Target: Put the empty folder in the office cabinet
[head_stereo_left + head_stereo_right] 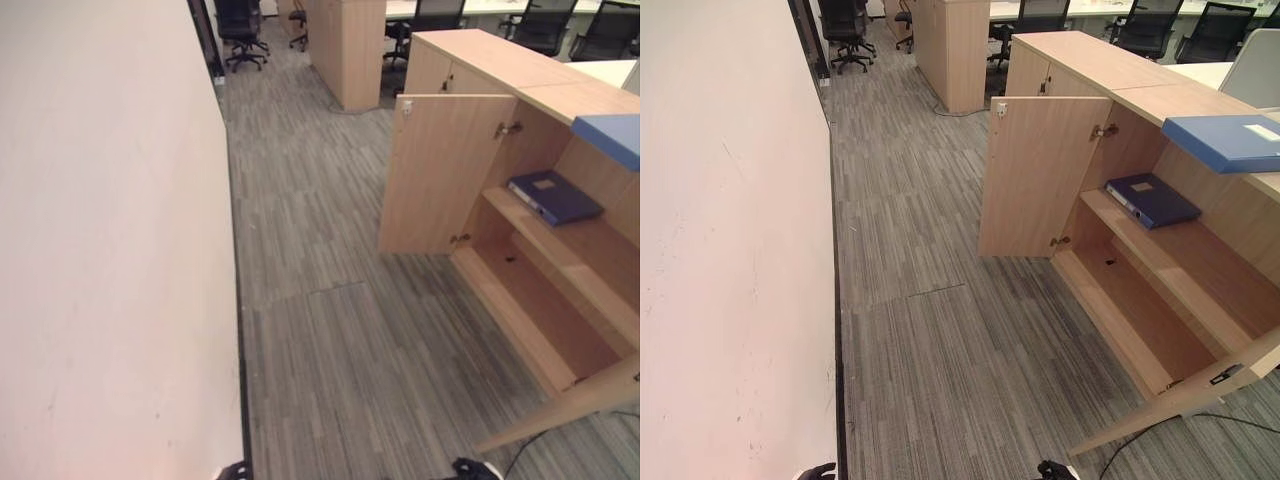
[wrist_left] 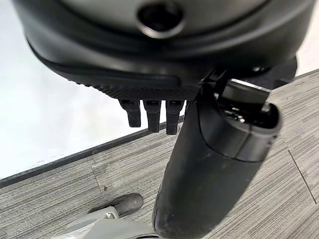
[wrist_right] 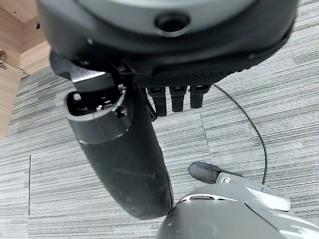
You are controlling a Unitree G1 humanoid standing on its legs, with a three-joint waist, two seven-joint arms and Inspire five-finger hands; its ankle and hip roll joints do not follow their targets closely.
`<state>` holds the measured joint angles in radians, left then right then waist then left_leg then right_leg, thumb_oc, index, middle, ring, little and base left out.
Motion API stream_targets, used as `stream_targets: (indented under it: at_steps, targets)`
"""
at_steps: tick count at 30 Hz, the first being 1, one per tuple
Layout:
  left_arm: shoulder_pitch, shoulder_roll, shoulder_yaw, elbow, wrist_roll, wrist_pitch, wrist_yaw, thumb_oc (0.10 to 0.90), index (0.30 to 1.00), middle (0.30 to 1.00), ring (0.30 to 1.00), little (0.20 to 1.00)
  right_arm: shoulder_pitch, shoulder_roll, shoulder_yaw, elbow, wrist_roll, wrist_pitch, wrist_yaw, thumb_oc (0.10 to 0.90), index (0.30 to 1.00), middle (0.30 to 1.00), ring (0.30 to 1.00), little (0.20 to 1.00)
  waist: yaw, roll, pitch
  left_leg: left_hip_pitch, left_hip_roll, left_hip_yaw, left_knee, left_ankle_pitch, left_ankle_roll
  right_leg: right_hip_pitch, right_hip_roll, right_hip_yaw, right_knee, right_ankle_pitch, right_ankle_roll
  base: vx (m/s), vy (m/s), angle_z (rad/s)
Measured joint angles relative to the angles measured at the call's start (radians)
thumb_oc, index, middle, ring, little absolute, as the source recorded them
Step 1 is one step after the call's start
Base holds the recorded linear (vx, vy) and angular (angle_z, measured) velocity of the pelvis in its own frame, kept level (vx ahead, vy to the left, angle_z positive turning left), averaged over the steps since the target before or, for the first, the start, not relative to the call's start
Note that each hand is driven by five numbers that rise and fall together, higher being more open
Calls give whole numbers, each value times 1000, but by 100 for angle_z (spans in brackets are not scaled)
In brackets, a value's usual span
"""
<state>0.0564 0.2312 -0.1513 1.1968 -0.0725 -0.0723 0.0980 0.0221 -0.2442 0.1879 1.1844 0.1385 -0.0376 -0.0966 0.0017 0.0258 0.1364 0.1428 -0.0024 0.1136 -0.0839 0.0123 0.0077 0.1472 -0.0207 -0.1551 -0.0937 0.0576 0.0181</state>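
The wooden office cabinet stands at the right with both doors swung open. A dark blue folder lies flat on its upper shelf, and the lower shelf is bare. A lighter blue folder rests on the cabinet's top. My left hand hangs over the grey carpet with straight fingers and holds nothing. My right hand hangs the same way over the carpet near the cabinet, fingers straight and nothing in it.
A white wall runs along the left. The far cabinet door juts into the carpeted aisle, and the near door angles out at lower right. Another wooden unit, desks and office chairs stand at the back.
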Motion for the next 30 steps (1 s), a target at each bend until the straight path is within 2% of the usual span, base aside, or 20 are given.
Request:
stream_targets:
  at_steps: [16,22,24,25,26,27,28,30]
  targets:
    - [0,0,-4,4,-1,0,0,800,900,900,900,900,3,0,-1,9,1,0,1,800,900,900,900,900,-1,1,-18,-17,2,-20,0,-4,-9,-8,2,-17,6,-2,-3,6,-56,3]
    - [-24,-2,-13,13,-3,1,-1,800,900,900,900,900,-26,-3,-1,48,3,0,1,800,900,900,900,900,1,1,-11,-83,4,-32,83,-1,-25,-40,3,-21,9,-5,-21,-31,-104,6]
    - [-32,0,-10,14,-7,-1,0,800,900,900,900,900,-45,-2,-2,50,4,-1,2,800,900,900,900,900,8,-9,7,-126,-1,-44,173,6,-61,-58,-2,-8,24,-28,-34,11,-154,0]
    - [-57,2,-2,22,-28,-5,2,800,900,900,900,900,-62,0,-6,54,6,-1,2,800,900,900,900,900,5,-20,26,-178,-11,-66,262,10,-72,-71,-12,4,45,-36,-46,48,-67,4]
    - [-89,11,1,37,-43,-6,6,800,900,900,900,900,-72,2,-6,66,11,-1,2,800,900,900,900,900,11,-43,52,-231,-24,-76,362,40,-120,-75,-37,8,59,-42,-55,112,-43,-3]
    - [-106,16,0,41,-43,-7,6,800,900,900,900,900,-81,1,-5,69,13,0,2,800,900,900,900,900,20,-56,61,-263,-31,-76,416,55,-152,-78,-50,10,59,-39,-59,162,-13,-26]
    - [-103,16,-2,46,-43,-7,2,800,900,900,900,900,-90,-3,-4,68,20,-3,0,800,900,900,900,900,26,-56,68,-309,-12,-80,472,47,-147,-71,-52,18,40,-33,-80,242,2,-35]
    - [-112,3,-1,51,-44,-10,3,800,900,900,900,900,-98,-15,-4,76,22,-1,-6,800,900,900,900,900,32,-53,82,-323,0,-92,389,50,-150,-69,-62,37,15,-36,-85,244,64,-36]
